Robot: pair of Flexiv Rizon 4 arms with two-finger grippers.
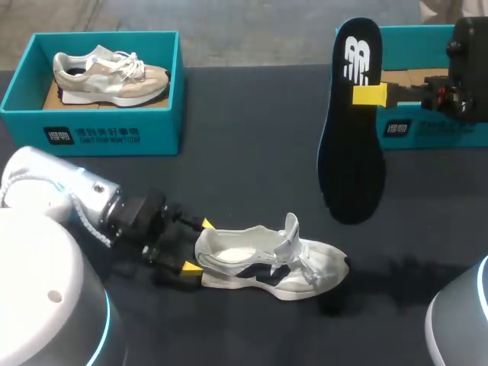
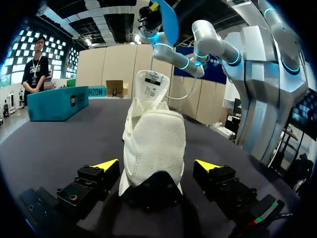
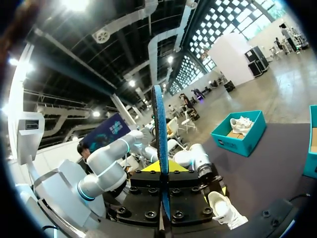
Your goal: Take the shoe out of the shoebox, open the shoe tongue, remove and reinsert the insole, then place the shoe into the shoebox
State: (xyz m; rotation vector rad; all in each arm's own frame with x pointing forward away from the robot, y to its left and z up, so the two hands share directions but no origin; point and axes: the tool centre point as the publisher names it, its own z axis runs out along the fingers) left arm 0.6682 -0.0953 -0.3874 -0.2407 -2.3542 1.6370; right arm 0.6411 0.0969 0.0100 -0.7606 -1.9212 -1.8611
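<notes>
Bright overhead light, soft shadows, glare in wrist views

Rounded silver-white arms [image 1: 53, 191] with cyan light rings carry black, screw-studded tools [image 1: 197, 245] tipped yellow.

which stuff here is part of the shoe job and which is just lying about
In the job: white shoe at the left gripper; flat black insole in the right gripper; teal cardboard shoebox behind it.
Lying about: second teal shoebox; beige sneaker inside it.
</notes>
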